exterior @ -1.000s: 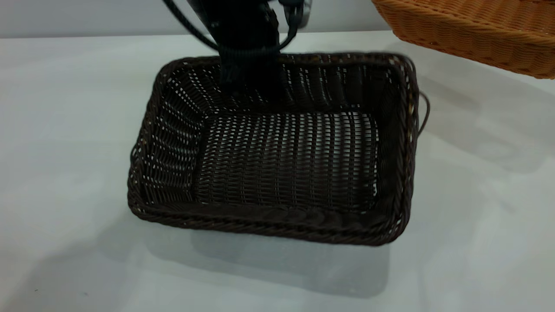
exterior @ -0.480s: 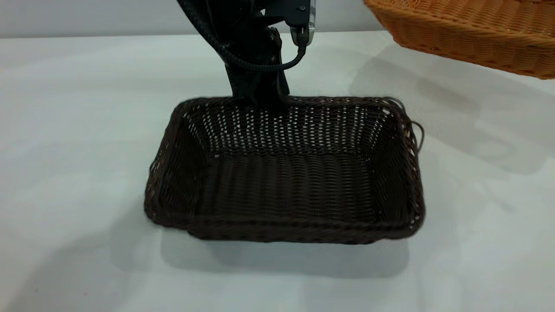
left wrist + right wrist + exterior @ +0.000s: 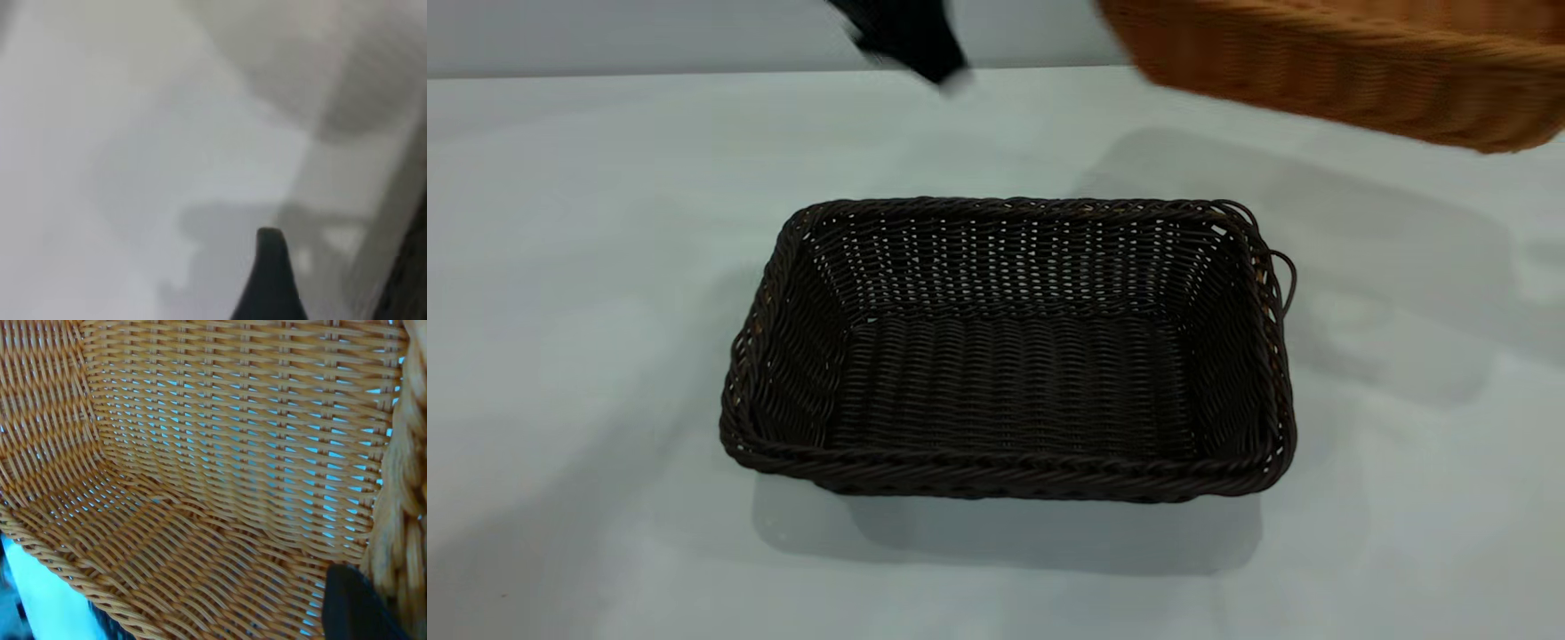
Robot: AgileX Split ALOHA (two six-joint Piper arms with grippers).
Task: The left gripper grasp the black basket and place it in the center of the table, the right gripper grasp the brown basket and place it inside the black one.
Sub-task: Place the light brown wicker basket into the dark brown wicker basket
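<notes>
The black basket (image 3: 1009, 356) sits flat on the white table (image 3: 569, 267), near its middle, with nothing in it. My left gripper (image 3: 907, 36) is a dark blur high behind the basket, clear of its far rim. In the left wrist view the left gripper (image 3: 340, 267) is open, with only table between its jaws. The brown basket (image 3: 1325, 71) hangs in the air at the upper right, beyond the black one. My right gripper (image 3: 377, 590) is shut on its braided rim (image 3: 400, 507), with one finger (image 3: 350, 607) inside the brown basket (image 3: 200, 467).
The brown basket casts a broad shadow (image 3: 1316, 240) on the table to the right of the black basket. Bare tabletop lies to the left and front. A grey wall (image 3: 605, 36) runs behind the table's far edge.
The left gripper set the black basket down flat, let go of its far rim, and rose up and back. The brown basket has moved left, toward the black one.
</notes>
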